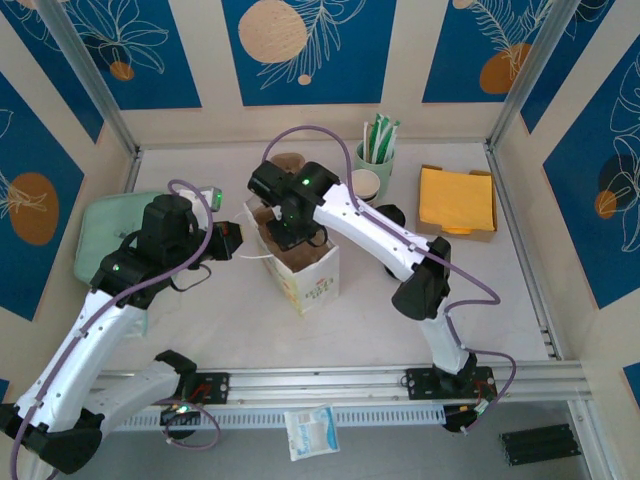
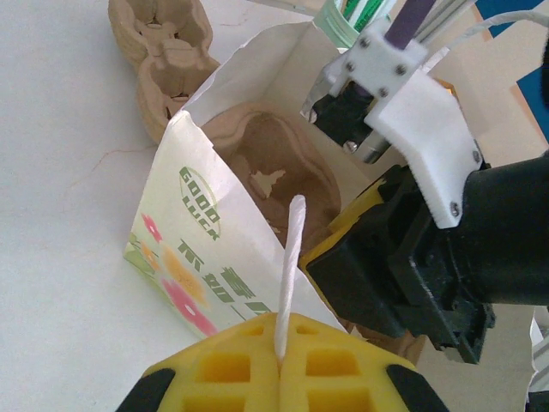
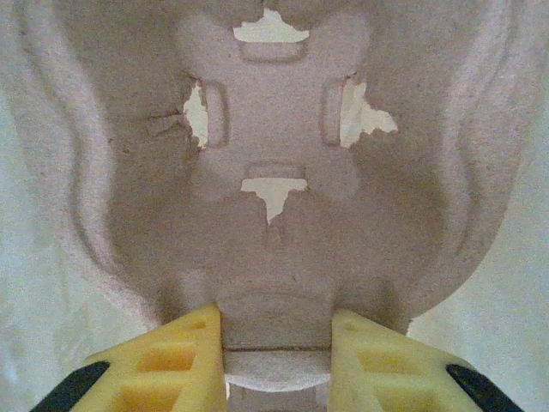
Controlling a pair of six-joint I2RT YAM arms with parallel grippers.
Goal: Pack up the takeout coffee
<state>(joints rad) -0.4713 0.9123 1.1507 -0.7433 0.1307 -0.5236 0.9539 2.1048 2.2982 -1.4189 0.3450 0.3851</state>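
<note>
Left gripper (image 2: 279,367) clenched on bag handle (image 2: 292,257), so paper bag (image 2: 184,257) stands open | right gripper (image 3: 276,343) part open over edge of pulp cup carrier (image 3: 274,129), inside bag as seat | takeout coffee (image 1: 390,213) likely at bag's 2 o'clock, half-hidden.

One white printed paper bag (image 1: 305,272). One brown moulded-pulp cup carrier (image 2: 283,163) inside it, plus one stack of same pulp carriers (image 2: 159,43) behind, count unclear. One pale green flat tray (image 1: 100,235). One yellow paper napkin stack (image 1: 457,198). One mint-green cup of sachets (image 1: 375,158). One white plastic packet (image 1: 308,432).
</note>
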